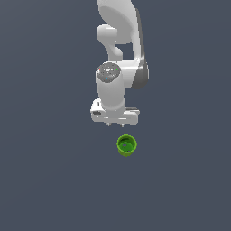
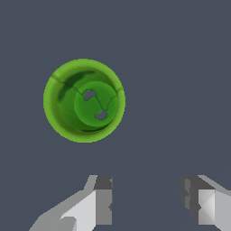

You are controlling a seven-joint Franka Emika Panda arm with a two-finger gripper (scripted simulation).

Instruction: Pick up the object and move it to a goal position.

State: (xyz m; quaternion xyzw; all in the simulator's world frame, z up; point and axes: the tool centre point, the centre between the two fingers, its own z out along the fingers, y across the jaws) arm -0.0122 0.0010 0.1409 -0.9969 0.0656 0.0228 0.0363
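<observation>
Misalignment is the main risk: the small bright green round cup with its thick rim and tapered sides stands upright on the plain dark grey tabletop, and it does not lie between the fingers. In the exterior view it sits nearer the camera than the white robot arm's gripper and slightly toward that view's right. A straight descent from here would probably put one finger on the rim or beside the wall, tipping or pushing the cup away. The tapered sides could also let it slip upward or downward under a squeeze placed too high.

The arm reaches down from the far side with its wrist pointing straight at the tabletop, held above the surface. The wrist view shows both fingers spread wide apart with bare tabletop between them, gripping nothing, and the cup apart from them.
</observation>
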